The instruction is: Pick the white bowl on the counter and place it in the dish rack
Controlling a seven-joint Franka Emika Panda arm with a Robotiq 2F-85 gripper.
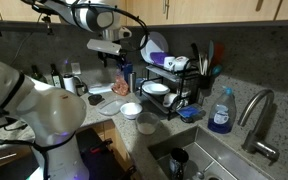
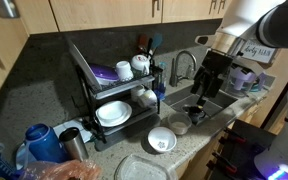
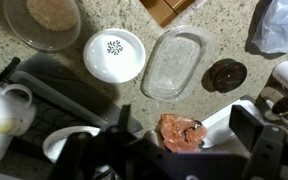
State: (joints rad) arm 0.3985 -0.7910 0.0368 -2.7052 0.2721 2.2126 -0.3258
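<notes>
The white bowl (image 3: 114, 55) sits upright on the tabletop (image 3: 109, 12), well clear of the jaws, which hang above it pinching nothing. In the wrist view their two dark fingers stand spread along the bottom edge, with a crumpled pinkish thing (image 3: 181, 132) on the tabletop showing between them. From there the bowl lies at about 11 o'clock. Just beside it at 3 o'clock is a clear shallow container (image 3: 176, 63), and past that a dark round lid (image 3: 225, 74). At the bowl's 10 o'clock a duller grey bowl (image 3: 42, 20) stands near it, apart from it.

The wrist view best shows the dotted mark in the middle of the white bowl. Only the exterior views show the height of the arm (image 1: 89, 16) above the tabletop, and the whole dish rack (image 1: 142, 78).

In an exterior view the white bowl (image 2: 162, 140) sits near the tabletop's front edge, at 4 o'clock from the dish rack (image 2: 81, 70), with the sink (image 2: 219, 100) at its 2 o'clock. Bare tabletop rings the bowl except toward the container.
</notes>
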